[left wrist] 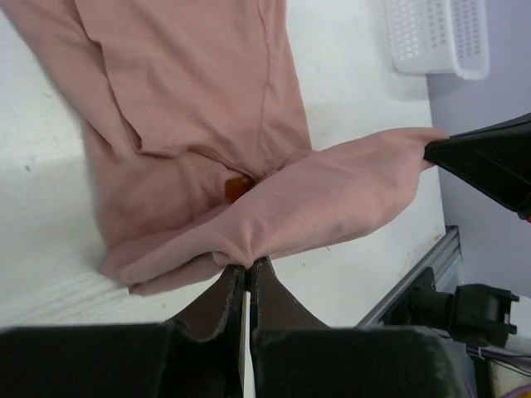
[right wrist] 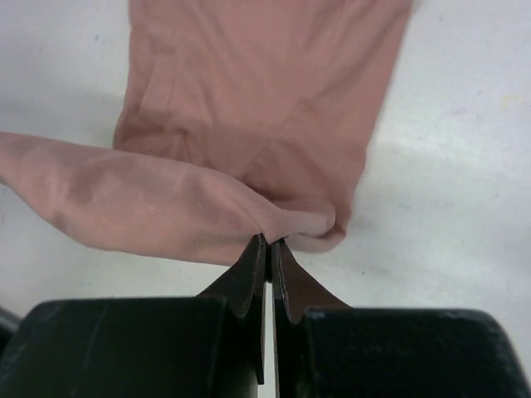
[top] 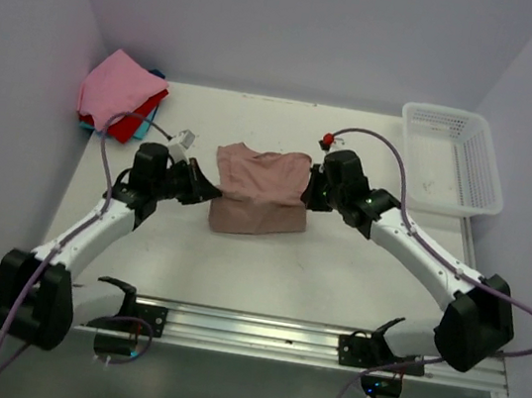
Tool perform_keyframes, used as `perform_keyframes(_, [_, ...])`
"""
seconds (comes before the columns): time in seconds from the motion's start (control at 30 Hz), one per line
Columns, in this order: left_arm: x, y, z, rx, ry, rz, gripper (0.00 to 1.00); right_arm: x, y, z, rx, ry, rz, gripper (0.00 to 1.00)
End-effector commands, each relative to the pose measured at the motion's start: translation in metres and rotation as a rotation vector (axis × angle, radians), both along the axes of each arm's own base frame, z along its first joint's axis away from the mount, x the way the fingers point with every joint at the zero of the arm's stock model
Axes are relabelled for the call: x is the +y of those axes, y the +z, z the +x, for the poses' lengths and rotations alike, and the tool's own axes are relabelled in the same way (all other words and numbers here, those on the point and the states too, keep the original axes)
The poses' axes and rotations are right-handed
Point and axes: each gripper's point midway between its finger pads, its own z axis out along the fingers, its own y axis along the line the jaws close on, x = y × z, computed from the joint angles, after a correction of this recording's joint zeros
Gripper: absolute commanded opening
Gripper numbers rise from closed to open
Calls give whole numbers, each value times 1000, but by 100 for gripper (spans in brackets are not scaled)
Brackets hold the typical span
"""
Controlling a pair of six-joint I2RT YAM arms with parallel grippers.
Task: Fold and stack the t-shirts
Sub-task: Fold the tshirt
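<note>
A dusty-pink t-shirt [top: 259, 192] lies partly folded in the middle of the table. My left gripper [top: 209, 189] is shut on its left edge, pinching a fold of cloth [left wrist: 249, 249]. My right gripper [top: 311, 192] is shut on its right edge, pinching the cloth [right wrist: 270, 228]. The held strip hangs lifted between the two grippers above the rest of the shirt. A small orange mark [left wrist: 239, 187] shows under the fold. A stack of folded shirts, bright pink [top: 118, 85] over red [top: 133, 123] and blue, sits at the far left corner.
A white plastic lattice basket [top: 449, 158] stands at the far right, also in the left wrist view [left wrist: 436, 35]. A metal rail [top: 247, 328] runs along the near edge. Walls close in the table on left, back and right.
</note>
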Motion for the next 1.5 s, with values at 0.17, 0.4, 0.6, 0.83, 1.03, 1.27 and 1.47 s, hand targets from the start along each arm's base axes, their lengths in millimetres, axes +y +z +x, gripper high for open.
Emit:
perform_keyframes(0.17, [-6, 17, 134, -172, 24, 95, 0, -10, 2, 131, -88, -155, -59, 0])
perform_keyframes(0.4, [-3, -28, 216, -75, 56, 73, 0, 1, -8, 205, -71, -178, -38, 0])
perform_keyframes(0.6, [11, -53, 288, -34, 120, 22, 2, 15, -42, 287, -46, -238, 28, 29])
perform_keyframes(0.83, [66, 34, 312, -310, 287, -73, 100, 13, -5, 316, -204, -271, 355, 86])
perform_keyframes(1.03, [60, 65, 281, -372, 231, -87, 100, 4, 24, 281, -299, -211, 370, 86])
perform_keyframes(1.27, [52, -7, 247, -171, 174, -64, 100, 14, 10, 238, -165, -91, 369, 9])
perform_keyframes(1.47, [42, -85, 209, 56, 104, -68, 100, 92, -52, 210, 361, 141, 660, 0])
